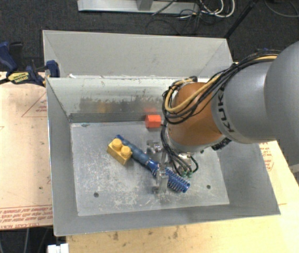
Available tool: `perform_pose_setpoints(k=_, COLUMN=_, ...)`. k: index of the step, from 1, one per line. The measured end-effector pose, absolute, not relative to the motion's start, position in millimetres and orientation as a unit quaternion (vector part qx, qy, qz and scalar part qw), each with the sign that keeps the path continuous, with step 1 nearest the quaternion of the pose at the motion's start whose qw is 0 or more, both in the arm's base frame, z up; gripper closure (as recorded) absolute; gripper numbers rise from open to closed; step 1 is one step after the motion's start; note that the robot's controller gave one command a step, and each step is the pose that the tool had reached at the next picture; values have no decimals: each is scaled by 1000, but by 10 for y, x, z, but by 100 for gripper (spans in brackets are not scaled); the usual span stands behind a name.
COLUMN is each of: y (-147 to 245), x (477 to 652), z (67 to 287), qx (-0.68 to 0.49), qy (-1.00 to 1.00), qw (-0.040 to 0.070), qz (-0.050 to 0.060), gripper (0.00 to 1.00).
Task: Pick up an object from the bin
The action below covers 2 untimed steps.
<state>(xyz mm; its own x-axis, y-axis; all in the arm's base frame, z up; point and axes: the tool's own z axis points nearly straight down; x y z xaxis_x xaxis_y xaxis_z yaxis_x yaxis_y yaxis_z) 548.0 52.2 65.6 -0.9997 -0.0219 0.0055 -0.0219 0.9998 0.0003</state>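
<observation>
Grey metal bin (99,196), scratched floor, few things in it. Nearest the front edge, right of centre: a blue brush (145,162) lying flat on a diagonal, bristle head (179,183) toward the front right, handle running back and left. The gripper (161,176) is down at floor level on this brush, about where handle meets head, with the arm's orange wrist cover (191,115) and cables directly above and hiding part of it. Jaw state: cannot tell, too cluttered by cables and brush. No clear sign the brush is off the floor. Further back and left, a yellow studded building block (119,150) sits at the handle's far end, touching or just beside it, can't say which. Furthest back, against the rear wall, an orange block (153,121), apart from the others. Risks, my judgement: the brush is long, so a grip near the head may let the handle swing or slip out on lifting; the handle could also drag or knock the yellow block. Count: one brush, one yellow block, one orange block, three things total.
</observation>
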Motion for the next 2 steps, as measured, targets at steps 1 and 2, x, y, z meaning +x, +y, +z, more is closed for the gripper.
perform_pose_setpoints(k=1, y=529, x=5497, z=702, qx=11, qy=-1000, qw=0, qz=-1, gripper=100)
perform_pose_setpoints(k=2, y=820, x=5502, z=1964, qx=-11, qy=-1000, qw=-4, qz=-1, gripper=100)
